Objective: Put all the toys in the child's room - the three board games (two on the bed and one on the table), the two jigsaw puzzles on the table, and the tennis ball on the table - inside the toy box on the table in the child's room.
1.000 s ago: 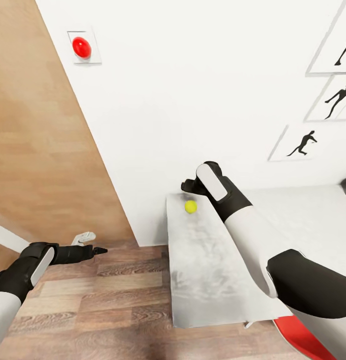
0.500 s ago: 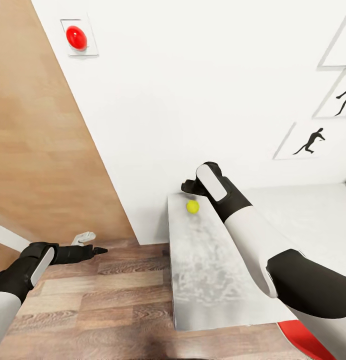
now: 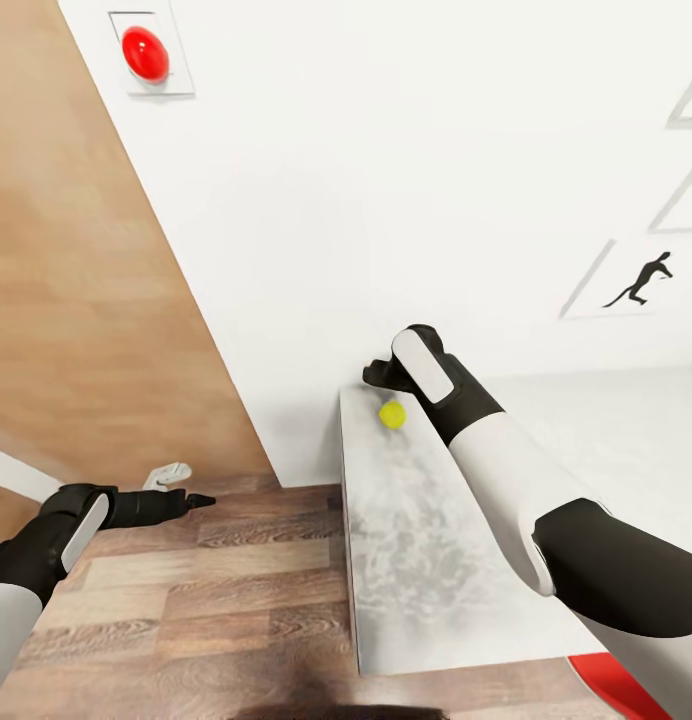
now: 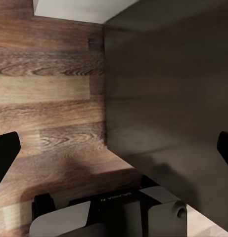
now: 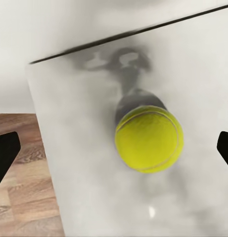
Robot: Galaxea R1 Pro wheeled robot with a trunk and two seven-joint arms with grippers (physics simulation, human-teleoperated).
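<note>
In the head view, the tennis ball (image 3: 392, 414) lies on the pale bench (image 3: 426, 560) near its far end by the white wall, just beside the right pincer (image 3: 378, 377). The left pincer (image 3: 191, 500) hangs over the wood floor (image 3: 216, 600). In the left wrist view, its fingertips (image 4: 4, 153) stand wide apart over floorboards. In the right wrist view, the ball (image 5: 149, 139) sits between spread fingertips (image 5: 5, 153), untouched.

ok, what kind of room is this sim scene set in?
Likely a child's bedroom or playroom: a tennis ball lies on a pale grey desk against a white wall, with framed black ball-player silhouettes hung on it, over a wood-plank floor.
</note>
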